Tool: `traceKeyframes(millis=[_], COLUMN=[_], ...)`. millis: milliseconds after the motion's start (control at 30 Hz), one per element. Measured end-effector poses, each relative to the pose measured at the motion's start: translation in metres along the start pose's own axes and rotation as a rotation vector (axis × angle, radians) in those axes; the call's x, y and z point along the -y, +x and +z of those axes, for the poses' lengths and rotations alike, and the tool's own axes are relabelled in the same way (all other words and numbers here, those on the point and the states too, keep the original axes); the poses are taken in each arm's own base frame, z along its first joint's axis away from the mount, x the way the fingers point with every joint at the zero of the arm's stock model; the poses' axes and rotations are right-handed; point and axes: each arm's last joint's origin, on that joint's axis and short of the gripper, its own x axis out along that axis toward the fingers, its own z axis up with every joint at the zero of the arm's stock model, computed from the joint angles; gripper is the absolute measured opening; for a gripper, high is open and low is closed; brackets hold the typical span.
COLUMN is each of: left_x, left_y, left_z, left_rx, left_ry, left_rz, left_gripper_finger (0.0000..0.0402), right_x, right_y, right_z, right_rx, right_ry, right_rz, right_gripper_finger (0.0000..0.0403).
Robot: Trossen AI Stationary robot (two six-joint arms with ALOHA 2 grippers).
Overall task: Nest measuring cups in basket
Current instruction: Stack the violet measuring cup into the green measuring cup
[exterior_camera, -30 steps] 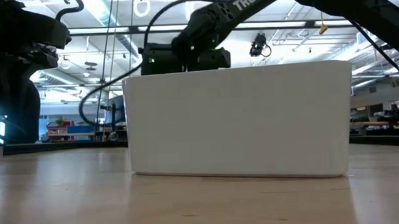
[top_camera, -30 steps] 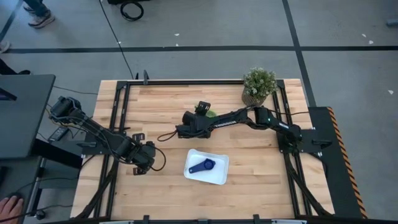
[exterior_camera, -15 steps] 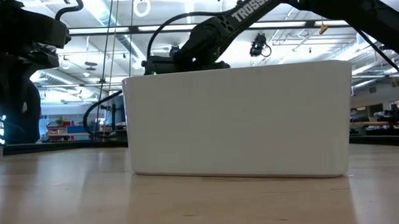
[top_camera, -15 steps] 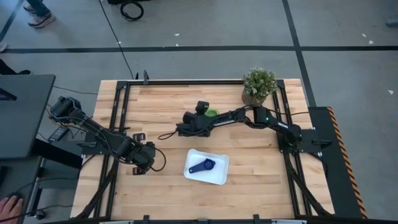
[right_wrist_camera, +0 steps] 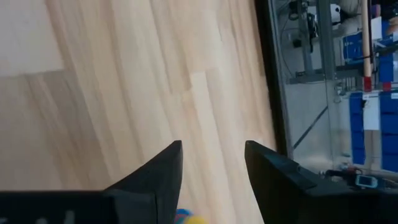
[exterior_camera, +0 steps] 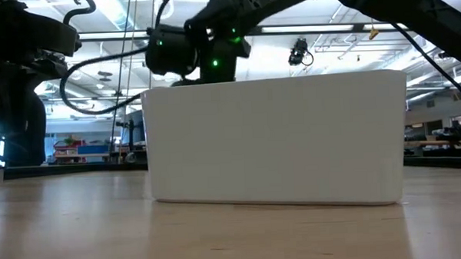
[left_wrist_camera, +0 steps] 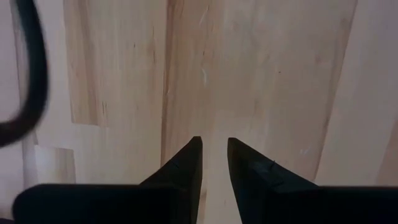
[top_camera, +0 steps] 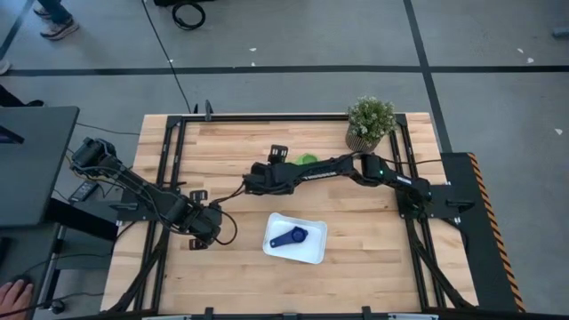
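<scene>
Reaching across the table's middle, the right gripper (top_camera: 252,180) hangs with fingers spread and empty, seemingly between cups. The green cup (top_camera: 308,159) lies beside that arm, well apart from the basket (top_camera: 313,252), where a blue cup (top_camera: 291,237) already sits. The left gripper (left_wrist_camera: 212,163) waits near the front-left edge, fingers nearly closed on nothing.

White basket (exterior_camera: 277,139) wall standing on wooden tabletop (exterior_camera: 80,227), dark right arm (exterior_camera: 212,38) with green lights above its rim, another dark arm (exterior_camera: 20,44) at left edge.
</scene>
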Motion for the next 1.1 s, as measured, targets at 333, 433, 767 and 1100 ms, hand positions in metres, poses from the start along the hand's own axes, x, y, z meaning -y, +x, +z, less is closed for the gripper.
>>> traceKeyframes(millis=[333,433,767,1100], left_x=[-0.001,-0.001,0.000,0.000], left_y=[0.000,0.000,0.000,0.000], left_z=[-0.001,-0.001,-0.001,0.001], left_rx=[-0.009,-0.010,-0.006,0.006], left_ry=[0.029,0.036,0.062,0.050], left_rz=[0.006,0.007,0.004,-0.003], left_gripper_finger=[0.0084,0.0084,0.0084,0.0084], right_x=[0.060,0.078,0.084,0.006], right_y=[-0.071,-0.098,-0.152,-0.168], right_z=[0.000,-0.007,-0.016,-0.014], right_rx=[-0.154,-0.186,-0.116,0.026], right_ry=[-0.043,0.061,-0.016,-0.283], right_rz=[0.486,0.765,1.102,1.126], right_gripper_finger=[0.0172,0.0165,0.0162,0.0161])
